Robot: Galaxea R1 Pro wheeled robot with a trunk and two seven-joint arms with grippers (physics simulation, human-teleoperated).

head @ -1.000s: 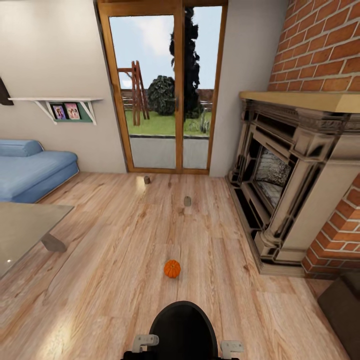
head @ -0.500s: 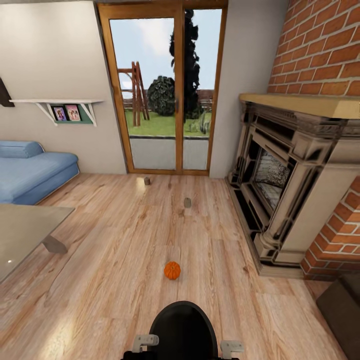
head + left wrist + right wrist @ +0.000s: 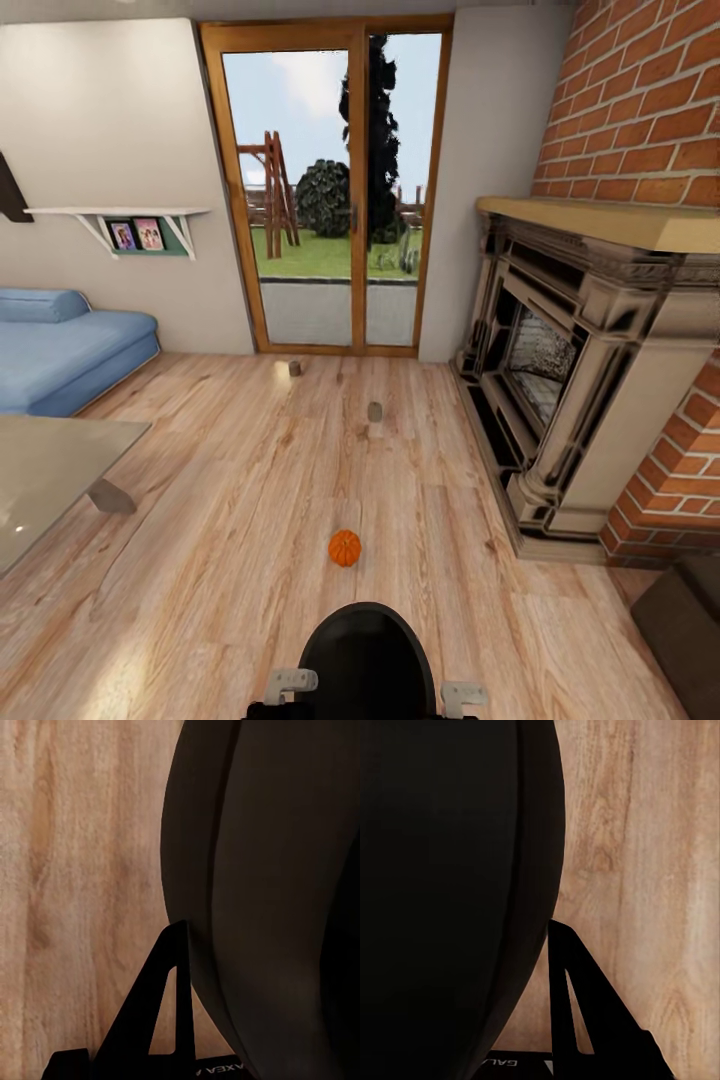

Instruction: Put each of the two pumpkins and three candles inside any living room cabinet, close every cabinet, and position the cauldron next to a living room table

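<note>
Right in front of the black cauldron held between the robot's two grippers (image 3: 367, 660), a small round orange pumpkin (image 3: 344, 548) w/ ribbed sides sits on the wood floor (image 3: 220, 560), near the floor's front middle, nothing touching it. Bare planks all around it; wide open lane straight ahead toward the glass door (image 3: 335, 190).

Further on, a stubby grey-brown candle (image 3: 375, 411) stands upright mid-floor, a bit to the right of the pumpkin's line. A 2nd candle (image 3: 295, 368) stands just before the door sill, left of the 1st; the two are well apart.

Left edge: corner of a glass table (image 3: 50, 470) w/ one leg showing, then a blue sofa (image 3: 60, 345) against the wall under a shelf (image 3: 115, 215) w/ photos. Right side: big stone fireplace (image 3: 580, 370) w/ brick above, its hearth edging the lane; a dark brown block (image 3: 690, 620) at the near right corner.

Wrist views: one finger of the left gripper (image 3: 154, 1016) and one of the right gripper (image 3: 585, 1012) each show against the side of the held cauldron over planks; can't tell if either is spread or pressed together.
</note>
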